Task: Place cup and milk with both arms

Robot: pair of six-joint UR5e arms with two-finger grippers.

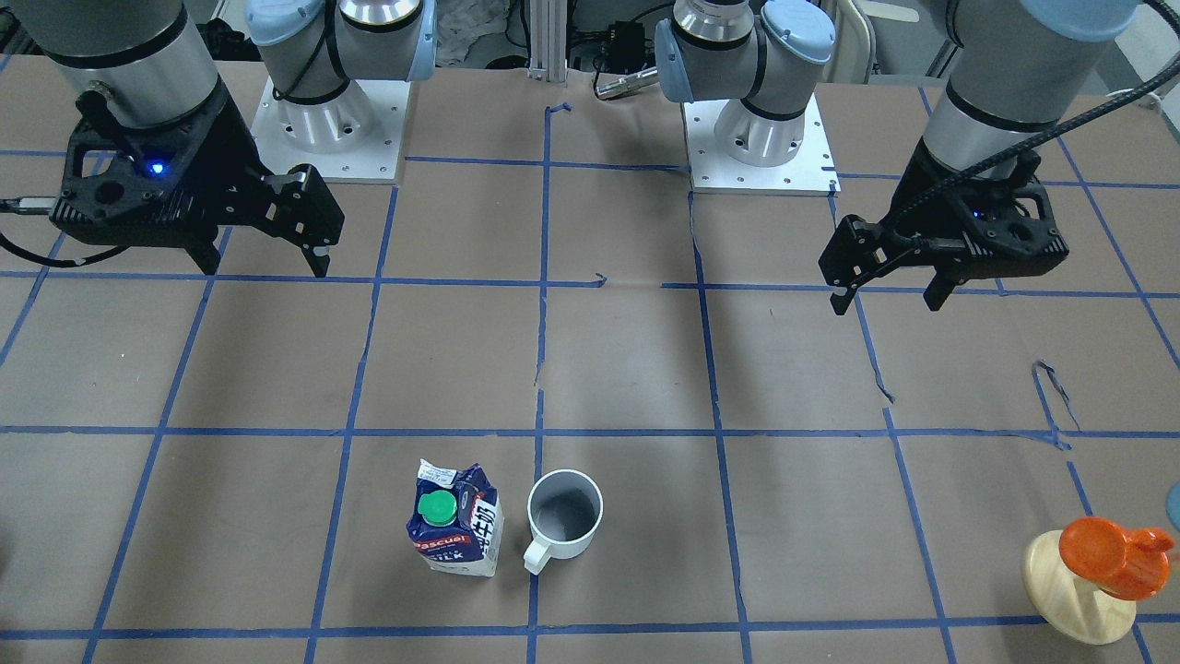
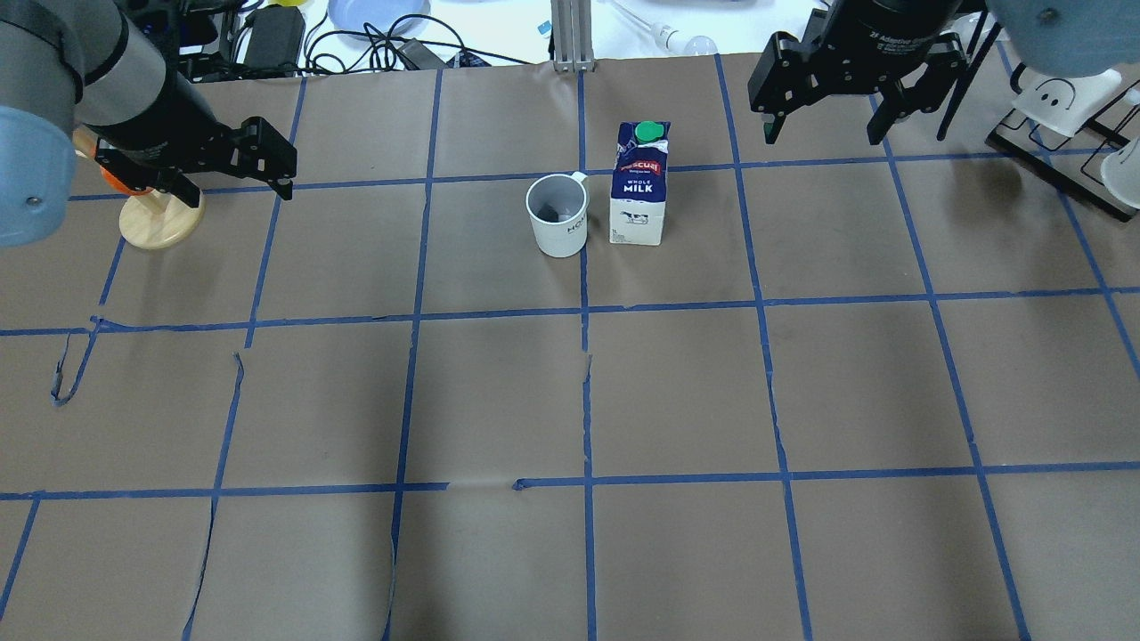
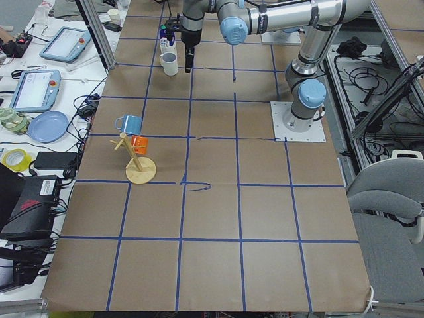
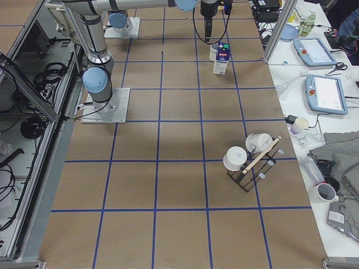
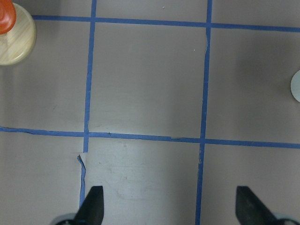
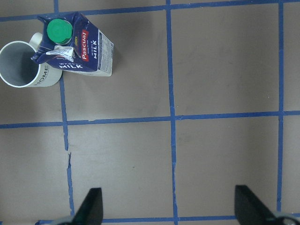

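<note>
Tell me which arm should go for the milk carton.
The right. The milk stands to the right of the cup, nearer the right gripper, which is open and empty. The left gripper, also open, is farther off, with the cup between it and the milk.

A wooden stand point(image 3: 140, 169) with a round base was set on the brown-papered table point(image 3: 212, 212), which was marked off into squares by blue tape point(image 3: 240, 240). An orange mug point(image 3: 138, 144) was hung on the stand, and a blue mug point(image 3: 130, 124) was carried on the peg just beyond it. Off the table's edge nearest the stand, a blue plate point(image 3: 48, 126) and a yellow tape roll point(image 3: 16, 159) were laid. Well apart from the stand, at the table's opposite end, a black rack point(image 4: 238, 176) loaded with white cups point(image 4: 234, 158) was placed.
</note>
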